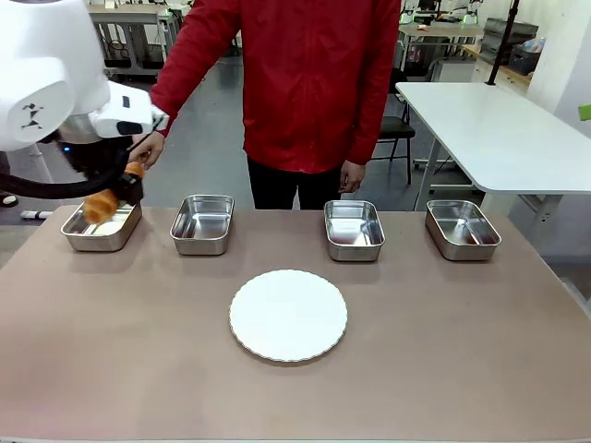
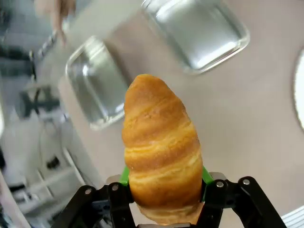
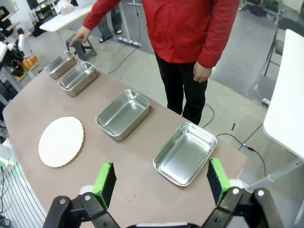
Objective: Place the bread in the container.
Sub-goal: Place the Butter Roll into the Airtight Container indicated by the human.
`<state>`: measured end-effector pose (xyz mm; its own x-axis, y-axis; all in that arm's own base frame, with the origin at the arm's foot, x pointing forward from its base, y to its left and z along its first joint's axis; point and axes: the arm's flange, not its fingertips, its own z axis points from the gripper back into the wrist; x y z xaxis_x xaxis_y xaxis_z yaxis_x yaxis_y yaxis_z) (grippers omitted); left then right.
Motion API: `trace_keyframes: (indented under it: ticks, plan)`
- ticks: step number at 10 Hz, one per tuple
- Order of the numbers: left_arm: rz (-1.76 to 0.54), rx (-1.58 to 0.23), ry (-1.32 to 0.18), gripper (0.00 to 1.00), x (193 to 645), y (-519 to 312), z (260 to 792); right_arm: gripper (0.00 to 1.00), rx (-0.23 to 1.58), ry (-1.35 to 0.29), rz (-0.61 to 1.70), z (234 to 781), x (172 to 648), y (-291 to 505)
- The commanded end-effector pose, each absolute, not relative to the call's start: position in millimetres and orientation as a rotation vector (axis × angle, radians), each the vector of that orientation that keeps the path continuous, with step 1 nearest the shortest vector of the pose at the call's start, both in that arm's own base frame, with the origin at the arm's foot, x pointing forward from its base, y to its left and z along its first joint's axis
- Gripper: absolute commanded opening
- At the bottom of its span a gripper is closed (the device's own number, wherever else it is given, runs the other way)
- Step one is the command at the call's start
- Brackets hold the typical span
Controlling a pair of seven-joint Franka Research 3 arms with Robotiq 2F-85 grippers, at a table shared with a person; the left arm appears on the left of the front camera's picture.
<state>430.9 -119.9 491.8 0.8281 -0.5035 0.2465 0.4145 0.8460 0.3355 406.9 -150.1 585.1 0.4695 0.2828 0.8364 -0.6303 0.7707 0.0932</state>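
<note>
My left pincer is clamped on the bread, a golden-brown croissant with a glossy, ridged crust that tapers to a rounded tip. The green pads press its thick end from both sides. In the front view, at the left of the frame, the bread hangs over the container, the leftmost steel tray. I cannot tell whether the two touch. My right pincer stands wide apart, holding nothing. Three matching trays continue the row along the far side of the brown surface, and a white plate lies at centre. A person in a red jacket stands behind, with white tables across the workshop.
</note>
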Motion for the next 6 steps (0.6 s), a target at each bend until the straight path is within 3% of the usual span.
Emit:
trace_keyframes:
  ticks: [1,4,6]
  plan:
    - [-0.609,0.265,-0.385,0.49,427,-144,498,1.0,0.421,-0.929,0.578,586,406,-150]
    - [-0.525,0.269,-0.343,0.49,429,-131,492,1.0,0.421,-0.929,0.578,586,406,-150]
    - [-0.209,0.148,-0.297,0.49,499,-99,501,1.0,0.421,-0.929,0.578,586,406,-150]
